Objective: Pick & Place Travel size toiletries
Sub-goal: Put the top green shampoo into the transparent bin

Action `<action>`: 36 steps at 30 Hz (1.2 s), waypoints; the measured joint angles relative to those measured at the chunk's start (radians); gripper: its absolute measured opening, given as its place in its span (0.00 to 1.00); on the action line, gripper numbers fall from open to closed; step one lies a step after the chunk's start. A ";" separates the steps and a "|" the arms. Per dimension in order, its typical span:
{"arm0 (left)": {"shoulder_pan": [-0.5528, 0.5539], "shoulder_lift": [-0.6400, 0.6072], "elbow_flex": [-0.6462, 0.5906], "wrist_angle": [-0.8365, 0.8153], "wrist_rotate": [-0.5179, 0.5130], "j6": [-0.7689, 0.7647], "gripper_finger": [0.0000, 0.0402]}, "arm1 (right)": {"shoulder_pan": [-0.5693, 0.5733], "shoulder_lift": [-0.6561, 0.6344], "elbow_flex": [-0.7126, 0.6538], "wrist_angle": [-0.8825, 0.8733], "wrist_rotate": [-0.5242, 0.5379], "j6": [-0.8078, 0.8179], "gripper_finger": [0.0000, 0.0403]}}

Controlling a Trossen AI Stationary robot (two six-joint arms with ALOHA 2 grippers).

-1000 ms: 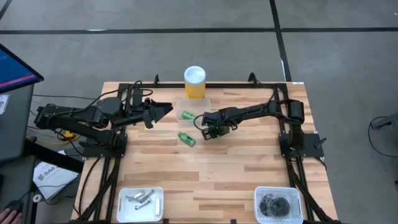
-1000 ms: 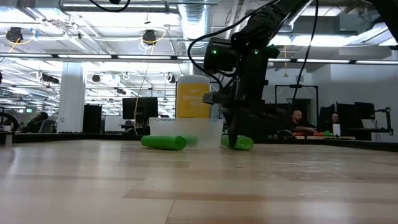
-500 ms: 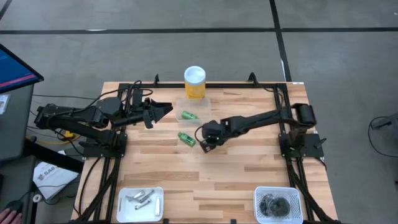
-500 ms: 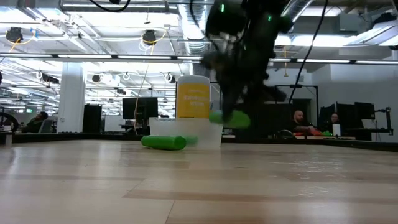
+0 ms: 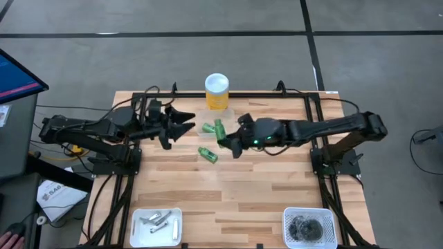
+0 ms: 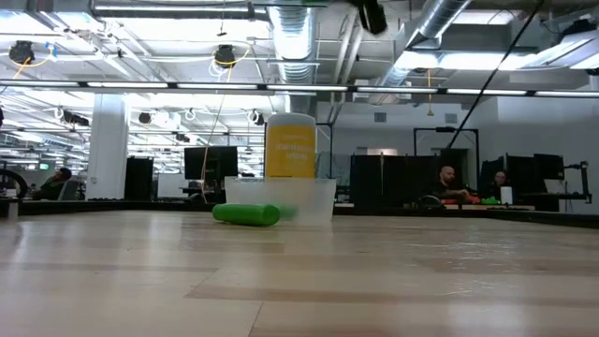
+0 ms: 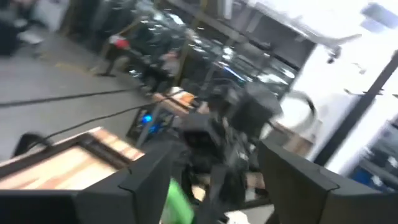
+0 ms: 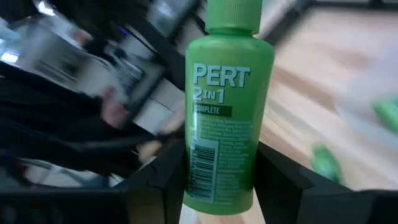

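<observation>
Above table (image 5: 277, 187), right pincer (image 5: 226, 140) gripping green bottle (image 8: 227, 112), seemingly lifted.

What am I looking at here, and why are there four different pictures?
Two dark robot arms work at a wooden table. One camera looks straight down, one sits level with the tabletop, and one rides on each wrist. The right tool holds a green Pert shampoo bottle in the air. The left tool stands open close by. Another green bottle lies on the wood beside a clear tray in front of a yellow canister. Two white bins sit at the near edge, one with metal pieces and one with dark round pieces.
</observation>
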 joint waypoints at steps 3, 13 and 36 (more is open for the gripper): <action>0.019 0.046 -0.001 0.092 0.079 0.054 0.65 | 0.003 -0.035 0.000 0.080 -0.001 -0.054 0.37; 0.167 0.176 -0.003 0.231 0.303 0.008 0.79 | 0.033 -0.058 0.000 0.156 -0.002 -0.131 0.38; 0.244 0.352 -0.003 0.529 0.559 -0.127 0.78 | 0.039 -0.054 0.000 0.155 -0.031 -0.164 0.39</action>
